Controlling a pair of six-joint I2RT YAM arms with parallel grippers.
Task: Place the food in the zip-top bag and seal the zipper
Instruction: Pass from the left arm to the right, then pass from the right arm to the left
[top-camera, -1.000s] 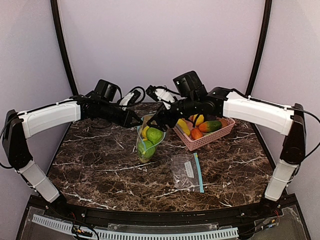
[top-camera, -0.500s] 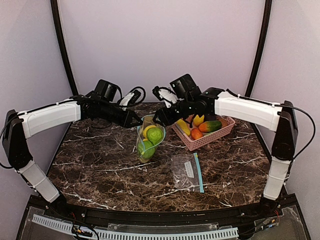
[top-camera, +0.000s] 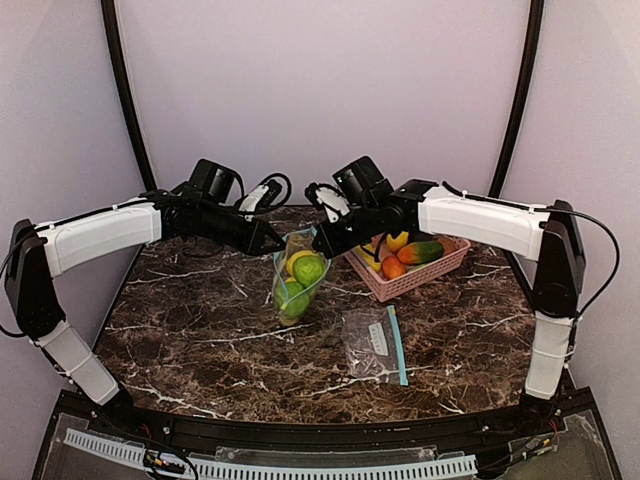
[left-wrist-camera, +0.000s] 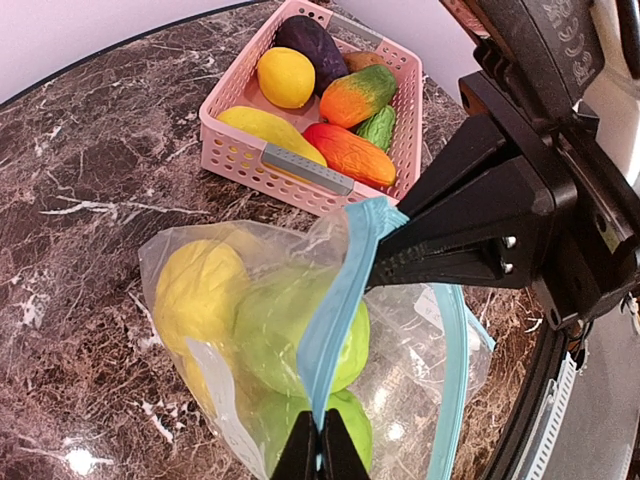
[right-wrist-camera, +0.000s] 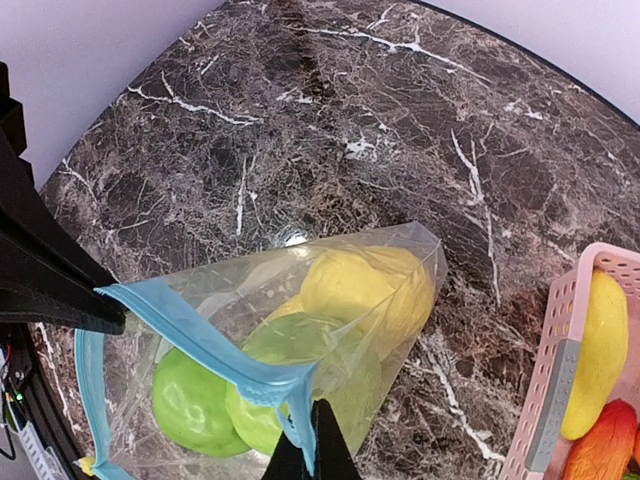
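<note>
Toward far middle of tabletop: bag held upright, bottom down on the marble, mouth up. Left end of blue zipper strip pinched by left pincer, clenched tight on it. Other end of same strip pinched by right pincer, also clenched on it. Strip pulled taut between the two pincers. Second blue band curving away on the near side; cannot tell whether sealed along the whole mouth.

Inside bag: yellow fruit next to green fruits, all pressed against the clear film.

Just right of bag: pink basket with more food. Purple piece at far end, round yellow piece beside it, orange-green piece, small green piece, red-orange piece, long yellow piece along the left wall.

Near and right of bag, well apart: second bag lying flat, blue strip along its right edge, contents too small to tell.

Both arms reaching in from the sides, wrists close together over the bag mouth.
</note>
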